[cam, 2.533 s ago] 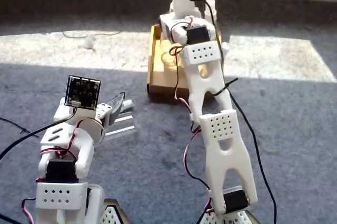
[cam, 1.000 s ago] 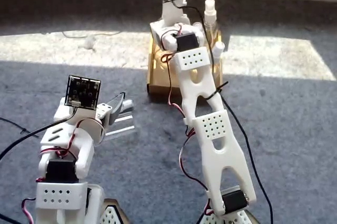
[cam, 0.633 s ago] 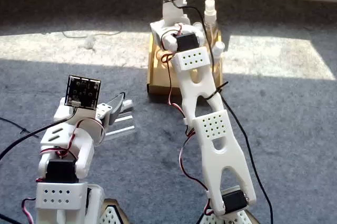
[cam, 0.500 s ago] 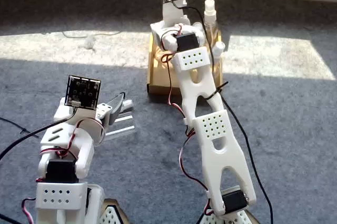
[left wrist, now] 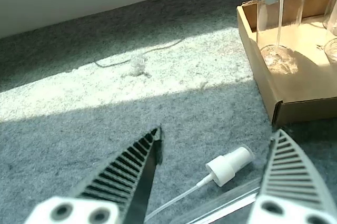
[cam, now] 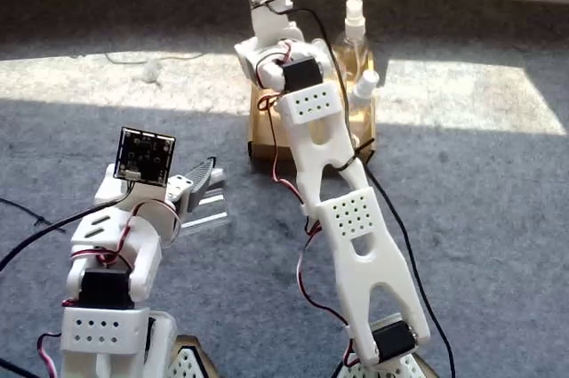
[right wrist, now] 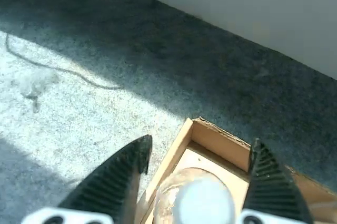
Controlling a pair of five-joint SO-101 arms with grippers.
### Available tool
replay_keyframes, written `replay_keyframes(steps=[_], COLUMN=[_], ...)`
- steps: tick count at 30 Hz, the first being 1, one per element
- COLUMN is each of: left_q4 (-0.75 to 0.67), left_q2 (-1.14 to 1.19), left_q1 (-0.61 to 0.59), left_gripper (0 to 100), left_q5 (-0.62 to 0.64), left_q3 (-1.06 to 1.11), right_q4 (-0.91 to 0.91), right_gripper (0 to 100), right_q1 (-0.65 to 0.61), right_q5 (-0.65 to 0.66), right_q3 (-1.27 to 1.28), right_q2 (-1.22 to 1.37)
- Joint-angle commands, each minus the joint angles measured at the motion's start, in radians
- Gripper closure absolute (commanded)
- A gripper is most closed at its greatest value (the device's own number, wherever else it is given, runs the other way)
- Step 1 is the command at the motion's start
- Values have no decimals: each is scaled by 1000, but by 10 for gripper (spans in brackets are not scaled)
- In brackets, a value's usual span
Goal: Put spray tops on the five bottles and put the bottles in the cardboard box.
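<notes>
The cardboard box (cam: 260, 136) sits on the carpet (cam: 498, 218) under my outstretched right arm (cam: 356, 227). A capped bottle (cam: 354, 29) stands at its far right side, and the left wrist view shows clear bottles (left wrist: 277, 29) upright inside. My right gripper (right wrist: 201, 147) hangs over the box with its fingers spread, a white-topped bottle (right wrist: 196, 200) below them. My left gripper (left wrist: 218, 133) is also spread wide, over a loose spray top (left wrist: 230, 165) lying near the box. A clear object (left wrist: 221, 209) beside it is cut off, so I cannot identify it.
</notes>
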Motion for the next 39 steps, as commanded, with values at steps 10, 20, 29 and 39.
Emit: replay_keyframes(steps=[10, 20, 29, 39], left_q4=[5, 5, 5, 5], left_q2=[-8, -8, -8, 1], left_q1=[18, 19, 13, -255], left_gripper=[702, 702, 702, 702], left_q5=[-3, -3, -3, -38], left_q3=[-45, -45, -47, -82], right_q4=[10, 160, 374, 611], right_gripper=[760, 760, 760, 760], right_q1=[2, -36, -67, -64], right_q5=[15, 17, 17, 18], right_q3=[-120, -120, -120, -120], right_q2=[-259, -501, -670, -823])
